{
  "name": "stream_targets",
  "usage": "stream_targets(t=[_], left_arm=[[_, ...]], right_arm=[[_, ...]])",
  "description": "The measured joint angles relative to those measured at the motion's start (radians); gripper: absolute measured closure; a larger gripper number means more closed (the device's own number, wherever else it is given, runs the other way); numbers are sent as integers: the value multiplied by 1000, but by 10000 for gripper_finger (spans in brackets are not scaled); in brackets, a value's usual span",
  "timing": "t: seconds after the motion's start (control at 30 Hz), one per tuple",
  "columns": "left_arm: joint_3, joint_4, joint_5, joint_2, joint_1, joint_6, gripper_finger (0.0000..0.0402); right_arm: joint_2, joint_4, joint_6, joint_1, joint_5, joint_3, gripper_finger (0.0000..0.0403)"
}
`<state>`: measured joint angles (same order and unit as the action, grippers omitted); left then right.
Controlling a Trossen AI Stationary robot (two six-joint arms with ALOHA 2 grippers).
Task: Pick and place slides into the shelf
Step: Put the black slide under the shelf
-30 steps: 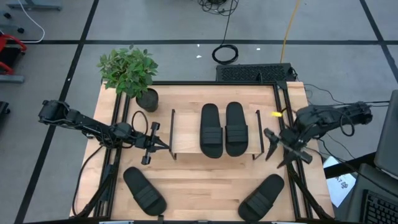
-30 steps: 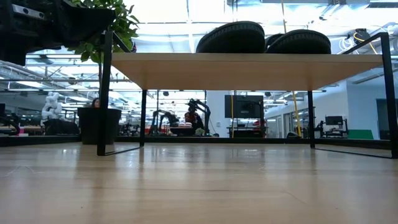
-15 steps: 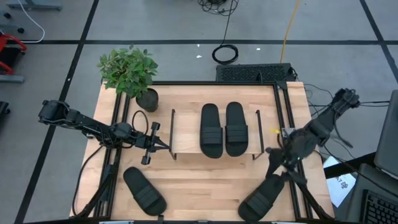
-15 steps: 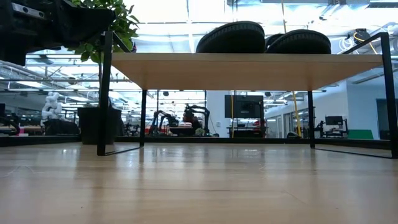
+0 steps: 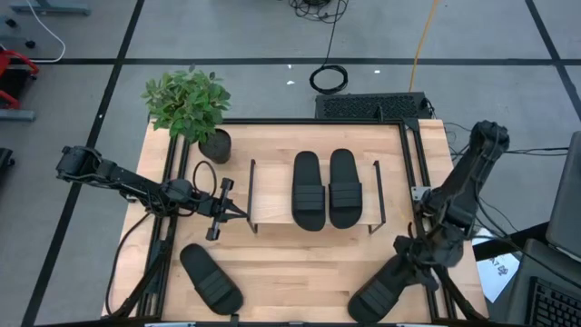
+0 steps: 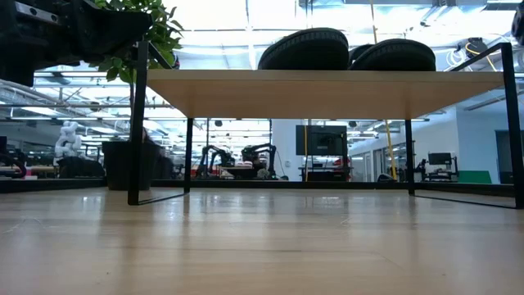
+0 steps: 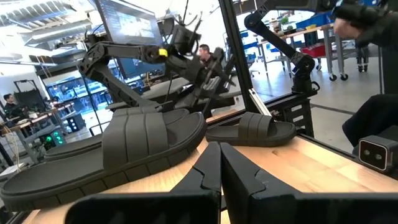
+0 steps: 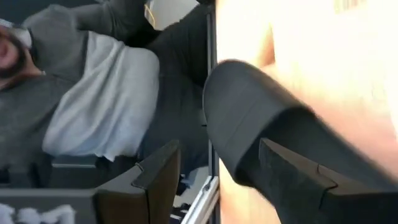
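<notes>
While the right gripper (image 5: 419, 256), jaws open, hovers just above a slide (image 5: 383, 289) at the table edge (image 5: 300, 320), a nudge could tip it off; the left gripper (image 5: 243, 214) waits closed.

1. Large pale wooden tabletop (image 5: 300, 263): visible grain, smooth, slight sheen in the low view.
2. Low shelf (image 5: 272, 195): light-wood top board, thin matt black metal side frames.
3. Four black slide sandals (image 5: 307, 191): matt rubbery finish, ribbed straps.
4. Dark plastic gripper fingers (image 7: 214, 177): matt.
5. Grey floor (image 5: 254, 36): smooth.
</notes>
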<state>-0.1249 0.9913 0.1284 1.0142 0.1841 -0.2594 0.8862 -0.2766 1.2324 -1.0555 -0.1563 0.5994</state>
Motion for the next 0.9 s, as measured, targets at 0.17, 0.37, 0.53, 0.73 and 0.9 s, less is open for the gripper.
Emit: stream_targets(t=[0.17, 0.37, 0.53, 0.73, 0.9], left_arm=[[0, 0, 0, 0, 0, 1, 398], [0, 0, 0, 0, 0, 1, 398], [0, 0, 0, 0, 0, 3, 398], [0, 0, 0, 0, 0, 3, 398], [0, 0, 0, 0, 0, 3, 399]], right_arm=[[-1, 200, 60, -67, -140, -129, 193], [0, 303, 233, -97, -183, -253, 193], [9, 351, 288, -114, -187, -295, 193], [72, 460, 254, -114, -187, -300, 193], [159, 526, 249, -114, -181, -301, 193]])
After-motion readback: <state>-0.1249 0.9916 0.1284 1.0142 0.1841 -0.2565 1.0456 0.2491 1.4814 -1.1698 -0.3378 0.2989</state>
